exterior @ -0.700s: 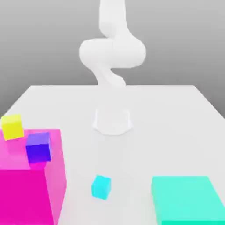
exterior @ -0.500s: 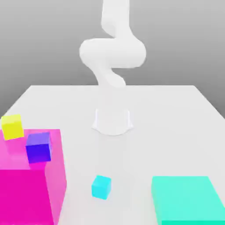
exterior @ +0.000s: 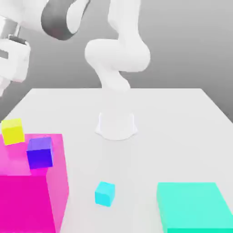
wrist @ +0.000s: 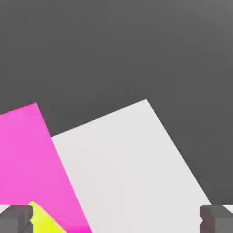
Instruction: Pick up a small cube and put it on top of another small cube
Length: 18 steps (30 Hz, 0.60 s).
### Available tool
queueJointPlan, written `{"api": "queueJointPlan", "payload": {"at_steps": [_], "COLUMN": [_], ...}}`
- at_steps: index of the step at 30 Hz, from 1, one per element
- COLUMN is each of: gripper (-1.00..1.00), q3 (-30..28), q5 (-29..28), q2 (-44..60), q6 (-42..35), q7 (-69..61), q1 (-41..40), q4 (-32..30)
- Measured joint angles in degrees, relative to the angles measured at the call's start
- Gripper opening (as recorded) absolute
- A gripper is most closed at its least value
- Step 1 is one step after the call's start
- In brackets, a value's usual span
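The small cubes are in view. A yellow cube (exterior: pixel 12 131) and a blue cube (exterior: pixel 40 152) rest on top of a large magenta block (exterior: pixel 32 191) at the exterior view's left. A cyan cube (exterior: pixel 105 193) lies on the white table (exterior: pixel 173 132) in front of the arm's base. The arm's white hand (exterior: pixel 13 59) hangs high at the exterior view's upper left, well above the yellow cube. In the hand view my gripper (wrist: pixel 116 219) is open, its dark fingertips (wrist: pixel 16 218) far apart with nothing between them, and the yellow cube (wrist: pixel 45 220) peeks in on the magenta block (wrist: pixel 32 168).
A large teal block (exterior: pixel 193 207) sits at the exterior view's lower right. The arm's round base (exterior: pixel 117 125) stands mid-table. The table's edge shows in the hand view, with dark floor beyond the table (wrist: pixel 132 168).
The arm has swung over, bringing its hand and a grey joint into the exterior view's upper left. The cubes and blocks have not moved.
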Motion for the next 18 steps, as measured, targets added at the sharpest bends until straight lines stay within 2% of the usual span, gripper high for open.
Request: {"api": "queueJointPlan", "payload": {"at_steps": [4, 7, 14, 18], "gripper": [0.00, 0.00, 0.00, 0.00], "q3": [-3.3, -4.3, -0.2, 5.7], "q5": [-0.7, 2.5, 21.2, 30.5], "q2": [6.1, 11.4, 20.8, 27.0], "q6": [4.4, 7.3, 12.2, 16.9], "q7": [-2.0, -4.9, -16.2, -22.5], "q1": [-2.2, 0.2, 10.3, 5.3], "q4": [-3.8, -6.6, -12.9, -12.0]}}
